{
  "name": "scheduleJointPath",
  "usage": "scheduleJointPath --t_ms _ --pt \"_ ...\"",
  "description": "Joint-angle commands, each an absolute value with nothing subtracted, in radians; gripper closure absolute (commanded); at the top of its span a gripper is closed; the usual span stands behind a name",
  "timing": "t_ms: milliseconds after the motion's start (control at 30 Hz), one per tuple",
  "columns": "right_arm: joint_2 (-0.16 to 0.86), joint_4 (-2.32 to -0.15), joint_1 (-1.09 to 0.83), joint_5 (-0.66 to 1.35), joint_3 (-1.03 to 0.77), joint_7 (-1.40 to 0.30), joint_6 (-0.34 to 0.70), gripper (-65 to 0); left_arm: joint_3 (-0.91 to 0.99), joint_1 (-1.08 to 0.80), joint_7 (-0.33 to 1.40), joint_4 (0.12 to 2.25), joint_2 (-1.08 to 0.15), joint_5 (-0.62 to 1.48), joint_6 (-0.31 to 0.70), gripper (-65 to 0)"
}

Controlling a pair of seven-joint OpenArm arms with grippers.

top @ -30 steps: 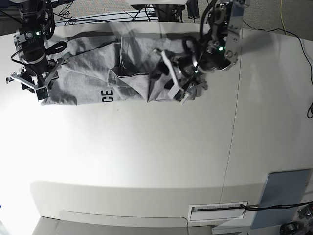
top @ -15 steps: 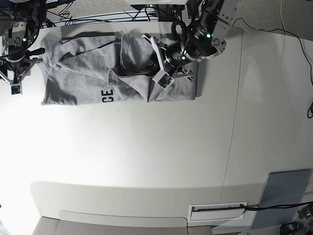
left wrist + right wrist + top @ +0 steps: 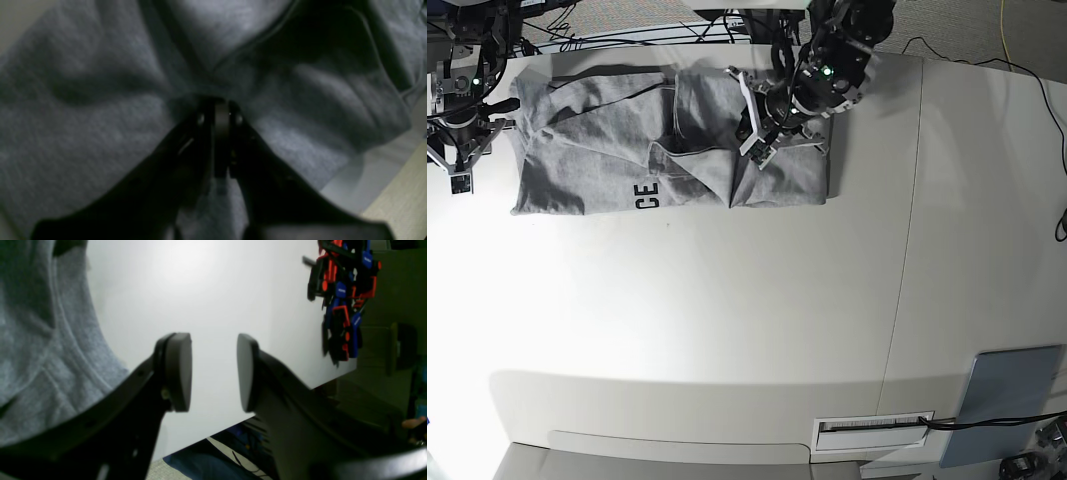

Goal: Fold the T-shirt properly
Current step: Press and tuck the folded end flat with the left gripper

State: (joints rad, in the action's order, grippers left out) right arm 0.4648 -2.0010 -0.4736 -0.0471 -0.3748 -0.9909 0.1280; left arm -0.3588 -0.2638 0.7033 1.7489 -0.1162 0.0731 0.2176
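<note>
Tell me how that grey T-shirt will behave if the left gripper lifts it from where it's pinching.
The T-shirt will probably drape limply: it already lies in soft folds and creases. Pinched at one spot by the left gripper, the cloth likely bunches there, and the loose layers may slide and undo the fold. It looks light, so lifting it should take little effort.

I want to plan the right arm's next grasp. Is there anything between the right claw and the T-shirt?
Nothing visible stands between them. The right claw is open over bare table, with the T-shirt edge just beside it. In the base view it sits by the shirt's left edge. The left claw is shut on the T-shirt.
</note>
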Motion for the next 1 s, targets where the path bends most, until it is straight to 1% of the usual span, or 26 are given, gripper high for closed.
scheduleJointPath --t_ms 0,167,367,533,700,767,967 --pt "0.482 -2.015 -0.471 -0.060 -0.386 -0.973 0.119 -22.5 -0.358 -0.245 0.694 1.758 -0.112 0.075 0.207 -2.9" --pt "0.482 -2.015 -0.471 -0.060 -0.386 -0.973 0.119 -22.5 -0.358 -0.181 0.703 1.758 -0.111 0.148 0.230 -2.9" --pt "0.482 -2.015 -0.470 -0.060 -0.386 -0.972 0.119 -22.5 -0.360 -0.115 0.743 1.758 -0.111 0.199 0.230 -2.9" --pt "0.482 -2.015 -0.470 -0.060 -0.386 -0.972 0.119 -22.5 -0.421 -0.076 0.739 1.754 -0.111 0.199 0.228 -2.9" --pt "0.482 -2.015 -0.471 -0.060 -0.386 -0.976 0.118 -22.5 -0.562 -0.019 0.706 1.718 -0.108 0.191 0.147 -2.9" --pt "0.482 -2.015 -0.471 -0.060 -0.386 -0.976 0.118 -22.5 -0.599 -0.001 0.678 1.707 -0.086 0.167 0.113 -3.0" --pt "0.482 -2.015 -0.471 -0.059 -0.386 -0.962 0.115 -22.5 -0.603 0.070 0.612 1.701 0.001 0.183 0.096 -3.0"
